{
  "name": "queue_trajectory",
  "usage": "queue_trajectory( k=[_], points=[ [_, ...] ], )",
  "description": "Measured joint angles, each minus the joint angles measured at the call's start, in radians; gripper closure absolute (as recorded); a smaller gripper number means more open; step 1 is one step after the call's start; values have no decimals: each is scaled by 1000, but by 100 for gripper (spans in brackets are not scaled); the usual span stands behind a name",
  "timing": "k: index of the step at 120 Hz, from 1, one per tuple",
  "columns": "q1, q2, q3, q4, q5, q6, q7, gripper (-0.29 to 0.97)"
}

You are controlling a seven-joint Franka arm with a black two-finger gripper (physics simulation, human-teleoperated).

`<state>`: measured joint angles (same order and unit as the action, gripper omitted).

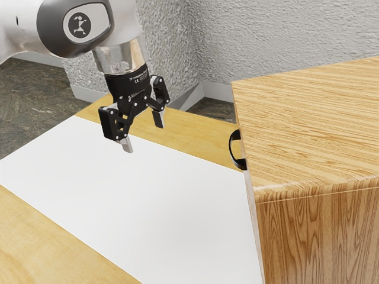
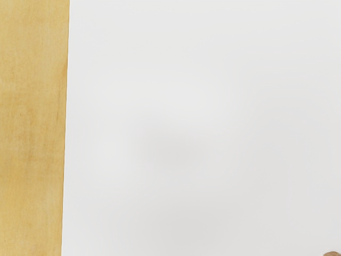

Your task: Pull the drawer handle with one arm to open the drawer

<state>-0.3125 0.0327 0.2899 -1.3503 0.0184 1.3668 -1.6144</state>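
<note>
Gripper (image 1: 143,135) hangs open above white sheet (image 1: 148,201), apart from drawer handle (image 1: 235,151).

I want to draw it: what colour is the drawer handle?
The drawer handle is black; the exterior view shows it best.

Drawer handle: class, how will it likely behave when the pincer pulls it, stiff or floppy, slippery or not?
The drawer handle looks like a thin black loop, so it is probably stiff, not floppy. Its smooth dark surface may be somewhat slippery. It juts from the big wooden cabinet, so it likely resists before anything slides.
</note>
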Motion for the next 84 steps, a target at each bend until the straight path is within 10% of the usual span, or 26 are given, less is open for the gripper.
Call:
queue_trajectory(
  k=[67,84],
  points=[
    [1,-20,1,53,-4,-8,0,0],
    [106,-79,-142,181,3,-17,3,0]
  ],
)
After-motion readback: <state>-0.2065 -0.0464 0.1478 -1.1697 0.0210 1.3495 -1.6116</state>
